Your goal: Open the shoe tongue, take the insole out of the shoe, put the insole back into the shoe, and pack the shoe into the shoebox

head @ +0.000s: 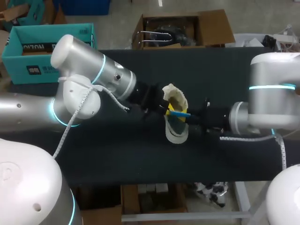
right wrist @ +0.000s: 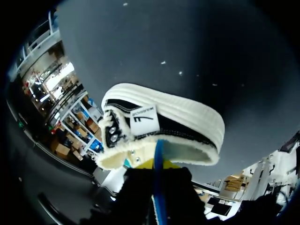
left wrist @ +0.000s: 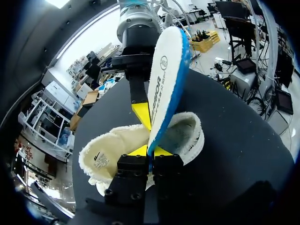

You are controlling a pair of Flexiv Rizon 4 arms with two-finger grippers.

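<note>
Left end effector (left wrist: 150, 151) is clenched on the lower end of the insole (left wrist: 168, 70), mid-frame, over the shoe (left wrist: 117, 140). Expect it to be light and floppy; you should grip nearer its middle.

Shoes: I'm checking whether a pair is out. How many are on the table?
1. The shoe lies in the middle of the table, its insole standing up over the opening. No second one shows, but part of the table is covered.
</note>
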